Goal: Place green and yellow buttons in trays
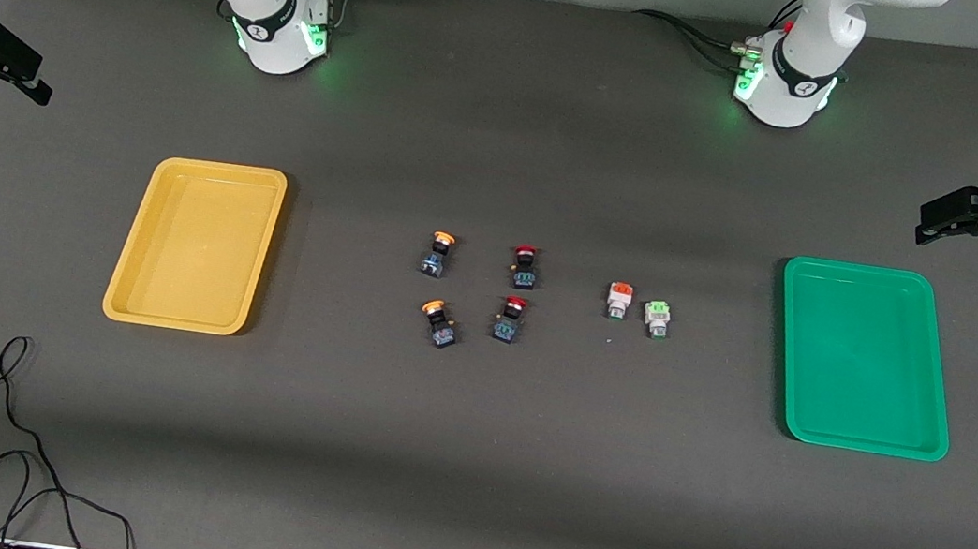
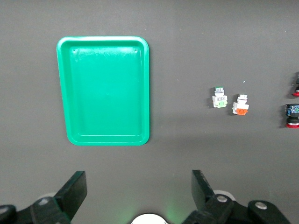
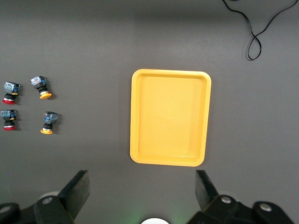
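A robotics lab: two arm bases [image 1: 281, 20] bolted to a grey-matted table [image 1: 462, 479], loose cable [image 1: 4, 438].

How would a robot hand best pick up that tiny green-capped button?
Probably from straight above, fingers closing across the white body of the green-capped button. It lies on its side with bare table all round; the orange-capped button sits close beside it.

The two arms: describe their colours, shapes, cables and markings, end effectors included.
Both arms have glossy white rounded shells. The right arm's base and the left arm's base each wear a black band with a small white logo, glow green at the foot, and have black cables plugged in. The left end effector and right end effector are black, each with two flat angular fingers and round screw heads.
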